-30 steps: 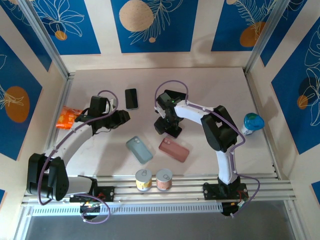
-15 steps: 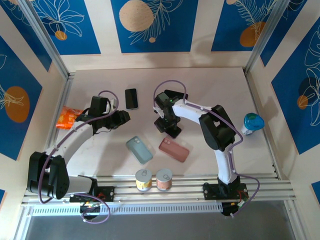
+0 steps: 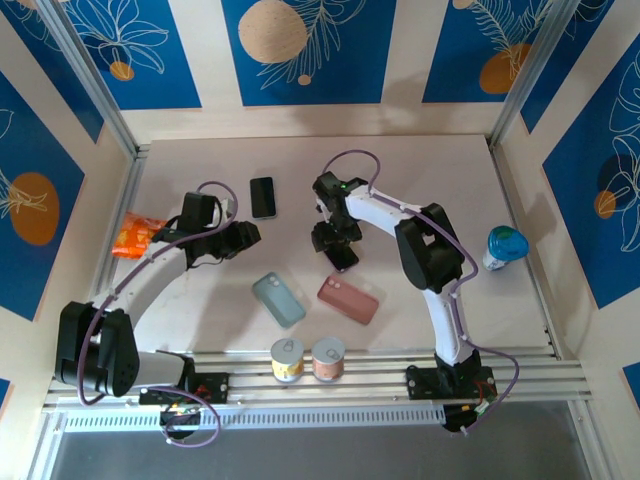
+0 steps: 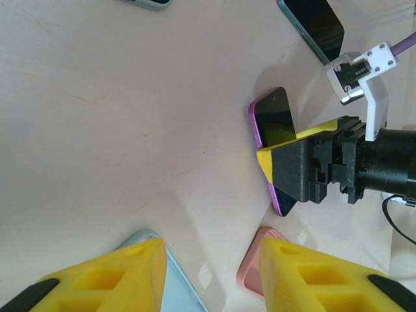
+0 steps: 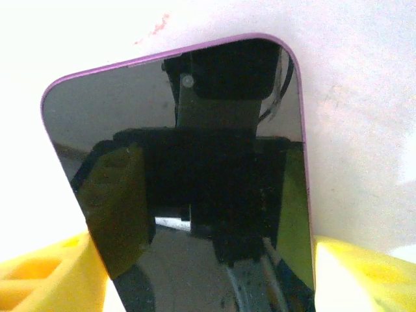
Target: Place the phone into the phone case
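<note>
After closing in from their widest spread over the last second, the jaws of the right gripper (image 3: 336, 248) now open again beside both long edges of the purple-rimmed black-glass phone (image 5: 195, 162). The right wrist view shows a yellow finger (image 5: 364, 273) meeting each side of the screen. Over the same second the wrist has also turned a little above the phone. The phone lies flat near the middle of the pale table (image 3: 430, 170), with no sign yet that it has left the surface. The clamp is already easing, so its firmness cannot be judged.

The left gripper (image 4: 214, 279) has not moved. It hovers toward the table's left edge, jaws partly apart with nothing between them.

This appears to mark a change of grip. The pink rounded-rectangle phone case (image 3: 348, 299) lies just beside the phone toward the near edge, and the pale blue phone case (image 3: 278, 299) lies to its left. Which case is meant cannot be told. Letting go of the phone and gripping it again likely comes next.
</note>
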